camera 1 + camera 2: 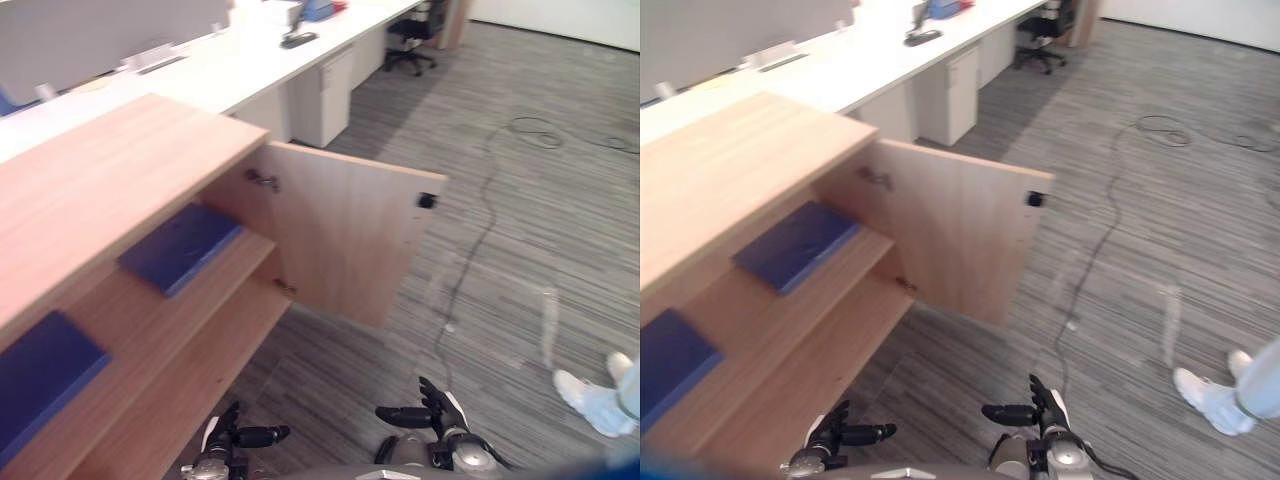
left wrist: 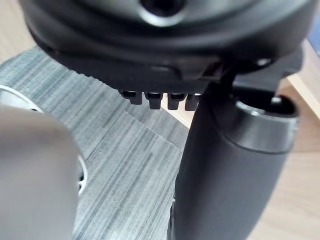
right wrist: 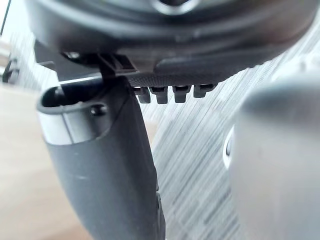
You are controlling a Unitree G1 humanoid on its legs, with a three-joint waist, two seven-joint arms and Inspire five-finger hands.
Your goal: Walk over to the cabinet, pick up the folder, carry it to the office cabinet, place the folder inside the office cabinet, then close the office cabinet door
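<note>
1. The light wooden office cabinet (image 1: 110, 170) stands with its plain wooden door (image 1: 345, 235) swung wide out over the grey striped carpet floor (image 1: 520, 250).
2. A flat dark blue folder (image 1: 180, 247) lies on the upper shelf, just inside the doorway. A second dark blue folder (image 1: 40, 372) lies further along what looks like the same shelf. I cannot tell which of the two is the task's own.
3. The left robot hand (image 1: 232, 437) hangs low in front of the cabinet's lower shelf, fingers relaxed and thumb stuck out, carrying nothing.
4. The right robot hand (image 1: 440, 415) hangs low over the carpet, fingers loosely spread, also empty and well short of the door.
5. Judging by the empty hands and the shelved folders, the walking, picking, carrying and placing look finished.
6. What remains is shutting the door. It probably calls for a reach to its outer face and a push towards the cabinet.
</note>
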